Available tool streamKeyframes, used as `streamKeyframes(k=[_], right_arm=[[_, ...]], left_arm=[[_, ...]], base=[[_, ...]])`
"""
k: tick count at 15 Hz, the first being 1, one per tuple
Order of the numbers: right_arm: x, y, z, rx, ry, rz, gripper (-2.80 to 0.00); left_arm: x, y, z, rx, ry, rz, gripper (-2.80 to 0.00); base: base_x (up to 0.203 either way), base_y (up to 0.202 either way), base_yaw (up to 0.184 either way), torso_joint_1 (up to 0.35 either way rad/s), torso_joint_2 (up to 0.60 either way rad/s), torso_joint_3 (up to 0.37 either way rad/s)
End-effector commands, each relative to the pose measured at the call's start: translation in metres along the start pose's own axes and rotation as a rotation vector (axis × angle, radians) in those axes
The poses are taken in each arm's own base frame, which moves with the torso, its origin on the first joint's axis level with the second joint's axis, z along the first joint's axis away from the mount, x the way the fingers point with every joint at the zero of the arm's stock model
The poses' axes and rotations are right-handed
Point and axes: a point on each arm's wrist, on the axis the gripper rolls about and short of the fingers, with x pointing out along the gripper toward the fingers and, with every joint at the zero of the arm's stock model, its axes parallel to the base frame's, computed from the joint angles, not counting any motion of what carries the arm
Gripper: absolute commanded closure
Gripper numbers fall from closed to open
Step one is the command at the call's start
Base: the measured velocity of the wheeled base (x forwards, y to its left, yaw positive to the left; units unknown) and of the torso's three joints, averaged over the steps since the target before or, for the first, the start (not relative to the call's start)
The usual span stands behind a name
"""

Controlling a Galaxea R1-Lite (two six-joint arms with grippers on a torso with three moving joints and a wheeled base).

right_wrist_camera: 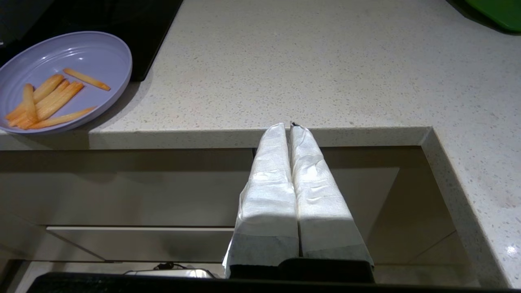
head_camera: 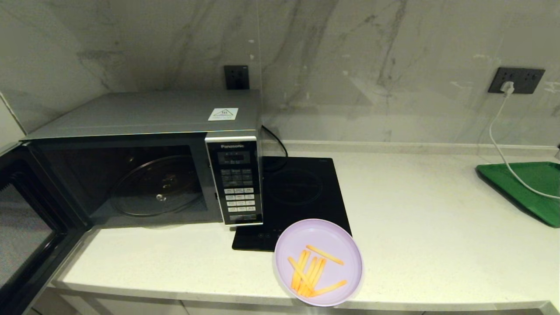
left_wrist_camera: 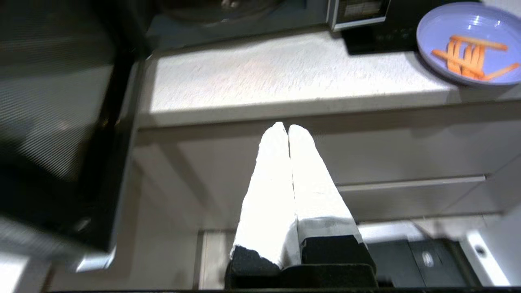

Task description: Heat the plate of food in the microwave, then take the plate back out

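With the microwave (head_camera: pixel 144 166) door swung open and the plate of food (head_camera: pixel 318 261) at the bench's front edge, loading is left, while the left gripper (left_wrist_camera: pixel 288 129) and right gripper (right_wrist_camera: pixel 290 127) are closed empty.

You see a microwave (head_camera: pixel 144 116) in brushed silver-grey metal, with a dark glossy door (head_camera: pixel 26 236) and clear glass turntable (head_camera: pixel 157 186). The plate (head_camera: pixel 319 236) looks like smooth lilac plastic. The counter (head_camera: pixel 415 227) is speckled matt stone, the hob (head_camera: pixel 302 192) glossy black glass, the wall (head_camera: pixel 350 65) polished marble.
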Motion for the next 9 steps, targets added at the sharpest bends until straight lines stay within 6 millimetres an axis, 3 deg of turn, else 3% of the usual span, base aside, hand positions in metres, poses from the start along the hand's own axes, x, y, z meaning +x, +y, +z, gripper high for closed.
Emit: streamKeyframes(k=[1, 5, 9], right_arm=[[0.000, 0.000, 0.000, 0.001, 0.002, -0.001, 0.00], [0.000, 0.000, 0.000, 0.001, 0.003, -0.001, 0.00], [0.000, 0.000, 0.000, 0.001, 0.001, 0.000, 0.00]], left_arm=[[0.037, 0.000, -0.020, -0.009, -0.086, -0.007, 0.00], [0.092, -0.001, -0.064, -0.013, -0.127, 0.020, 0.00], [0.101, -0.001, -0.069, 0.000, -0.206, 0.039, 0.00]], base=[[0.000, 0.000, 0.000, 0.000, 0.00, 0.000], [0.000, 0.000, 0.000, 0.000, 0.00, 0.000], [0.000, 0.000, 0.000, 0.000, 0.00, 0.000]])
